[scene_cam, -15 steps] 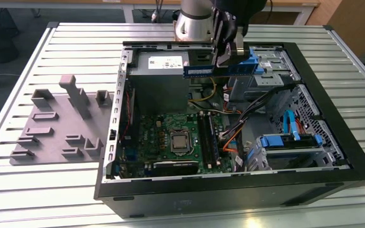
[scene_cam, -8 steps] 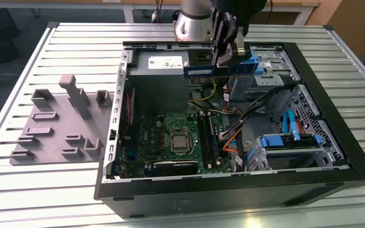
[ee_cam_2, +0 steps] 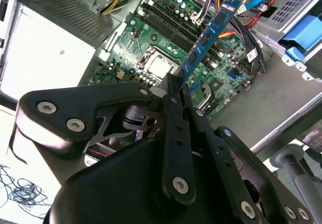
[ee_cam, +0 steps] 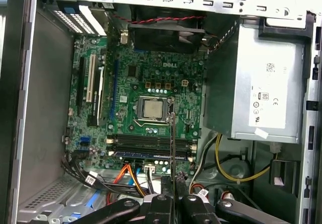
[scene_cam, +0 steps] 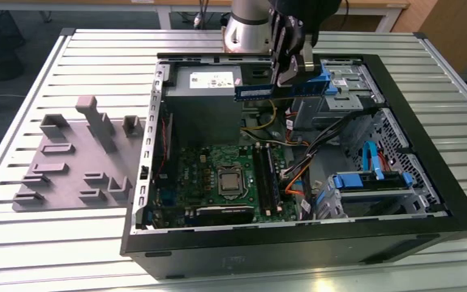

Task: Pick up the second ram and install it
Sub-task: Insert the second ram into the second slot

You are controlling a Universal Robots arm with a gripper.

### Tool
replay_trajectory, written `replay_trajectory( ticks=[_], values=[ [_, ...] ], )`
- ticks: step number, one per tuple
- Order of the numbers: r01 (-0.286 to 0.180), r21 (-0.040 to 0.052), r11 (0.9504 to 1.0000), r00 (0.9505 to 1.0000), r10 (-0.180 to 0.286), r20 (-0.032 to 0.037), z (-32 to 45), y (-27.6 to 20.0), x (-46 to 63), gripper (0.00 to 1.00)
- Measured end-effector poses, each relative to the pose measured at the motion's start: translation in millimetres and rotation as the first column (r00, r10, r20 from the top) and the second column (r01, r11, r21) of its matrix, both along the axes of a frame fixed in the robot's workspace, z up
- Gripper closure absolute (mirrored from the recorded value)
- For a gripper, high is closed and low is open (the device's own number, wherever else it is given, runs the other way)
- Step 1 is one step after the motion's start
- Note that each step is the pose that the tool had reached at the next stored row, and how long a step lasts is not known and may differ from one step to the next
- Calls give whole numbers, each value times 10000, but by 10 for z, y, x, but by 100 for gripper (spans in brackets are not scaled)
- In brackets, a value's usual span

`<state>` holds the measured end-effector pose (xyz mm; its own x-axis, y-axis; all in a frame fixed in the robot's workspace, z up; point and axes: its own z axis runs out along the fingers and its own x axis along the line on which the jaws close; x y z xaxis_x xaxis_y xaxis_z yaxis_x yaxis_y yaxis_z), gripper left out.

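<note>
The second ram (scene_cam: 255, 92), a long blue stick with dark chips, hangs level above the open computer case (scene_cam: 428, 176), over the power supply's edge. My gripper (scene_cam: 281, 84) is shut on the middle of it. In the second wrist view the ram (ee_cam_2: 209, 35) juts out from between the fingers, over the motherboard (ee_cam_2: 151, 58). The first wrist view shows the ram (ee_cam: 173, 148) edge-on as a thin line, crossing the long dark memory slots (ee_cam: 151, 146) beside the processor socket (ee_cam: 152, 108). In the exterior view the memory slots (scene_cam: 266, 176) lie well below the stick.
A grey power supply (scene_cam: 205, 91) fills the case's far corner. Orange, yellow and black cables (scene_cam: 294, 176) run beside the slots. A drive cage with blue clips (scene_cam: 371, 182) is at the exterior view's right. A grey moulded fixture plate (scene_cam: 79, 152) lies on the slatted table.
</note>
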<state>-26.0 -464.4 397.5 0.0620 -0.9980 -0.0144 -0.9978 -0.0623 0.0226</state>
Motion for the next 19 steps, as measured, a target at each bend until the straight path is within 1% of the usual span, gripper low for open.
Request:
replay_trajectory(
  ticks=[19],
  values=[
    [-332,0,9995,9995,332,0,0,-6,-1,86]
  ],
)
